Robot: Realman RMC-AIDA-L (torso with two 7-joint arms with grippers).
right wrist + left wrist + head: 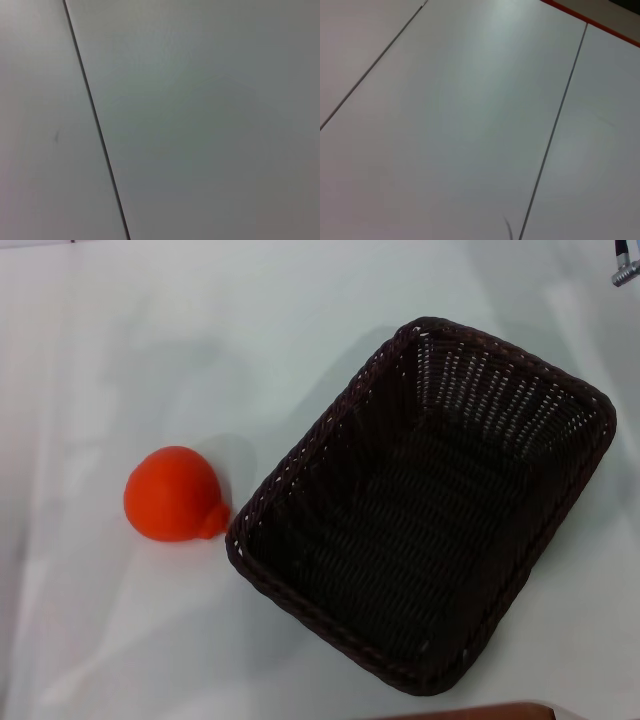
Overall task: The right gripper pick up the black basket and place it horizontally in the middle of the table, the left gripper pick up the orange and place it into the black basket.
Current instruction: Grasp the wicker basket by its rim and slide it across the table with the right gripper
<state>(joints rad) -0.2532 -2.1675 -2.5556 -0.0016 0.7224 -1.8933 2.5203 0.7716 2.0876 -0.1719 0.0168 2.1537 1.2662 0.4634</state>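
The black basket [425, 505] lay nearest my head camera, filling the centre and right of the frame, its near corner almost at the lower edge. It sat skewed on the white bench [120, 330], long axis running from lower left to upper right, open side up and empty. The orange [175, 494] rested at the middle left of the frame, just beside the basket's left corner but not touching it, nub turned toward the basket.

Neither of my claws showed anywhere. My left wrist camera saw only pale panels [470, 125] crossed by thin seams with a red edge at the upper right; my right wrist camera saw only pale panels [210, 120] with one dark seam. So I could not tell whether either claw stood apart or together. A bit of metal fitting [625, 268] peeked in at the upper right corner of the head view.

I judged that nothing had been started: the basket was still askew. To do the first step well, my right claw should come down over one rim, one finger inside and one outside, and pinch the braided edge firmly, since wicker flexes. Then lift only enough to clear the bench, turn the basket until its long side ran level across the frame, and keep it from nudging the orange, which would roll easily.
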